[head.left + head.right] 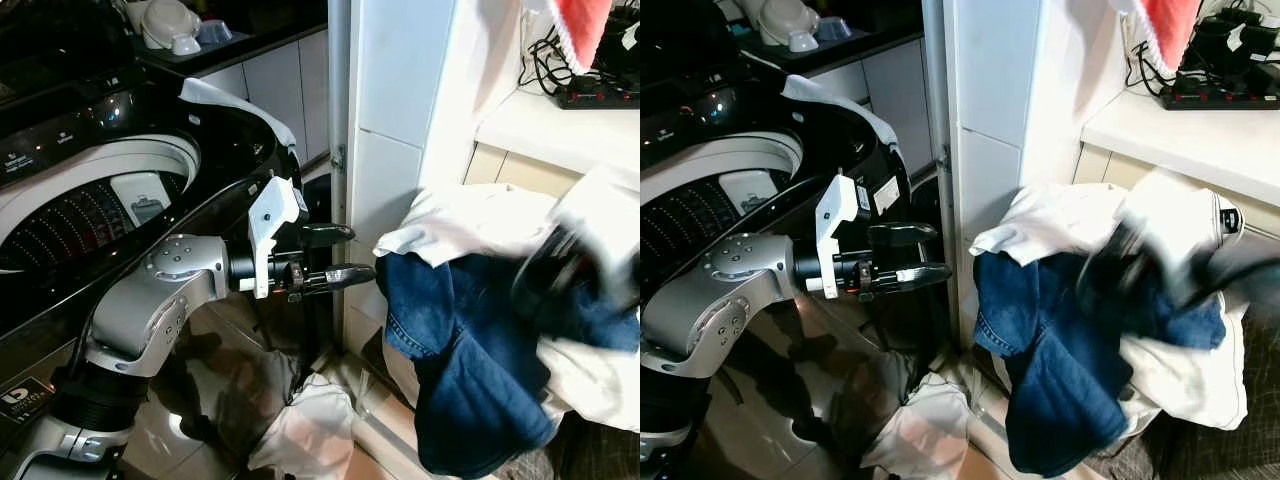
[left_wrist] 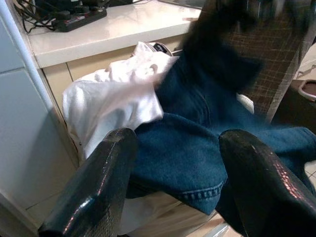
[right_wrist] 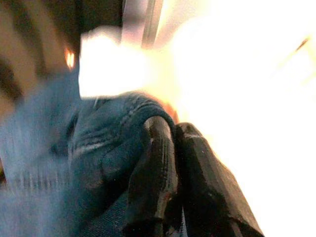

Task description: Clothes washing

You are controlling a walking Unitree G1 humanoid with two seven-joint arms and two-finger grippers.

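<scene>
The big black washing machine (image 1: 120, 150) stands on the robot's left with its lid up, and the round white drum (image 1: 90, 215) is open. One white cloth (image 1: 235, 105) hangs over its back edge.

To the right is a pile of clothes. In it there is one pair of blue jeans (image 1: 470, 370), which hangs down in front, and white clothes (image 1: 460, 225) lie above and behind the jeans. More white cloth (image 1: 1185, 375) sits under the jeans on the right. One more white cloth (image 1: 305, 430) lies on the floor below.

A white bench (image 1: 555, 125) is behind the pile, with one black power strip (image 1: 1225, 92) on it. Something red (image 1: 1165, 30) hangs at the top.

The left gripper (image 1: 345, 253) is in the air between the washer and the pile, near the jeans but not touching them. Its two fingers (image 2: 94, 197) are wide apart and hold nothing.

The right gripper (image 3: 173, 148) is down in the pile and looks blurry. Its two fingers (image 3: 153, 182) are pressed close together on the jeans, with blue cloth bunched against them.
</scene>
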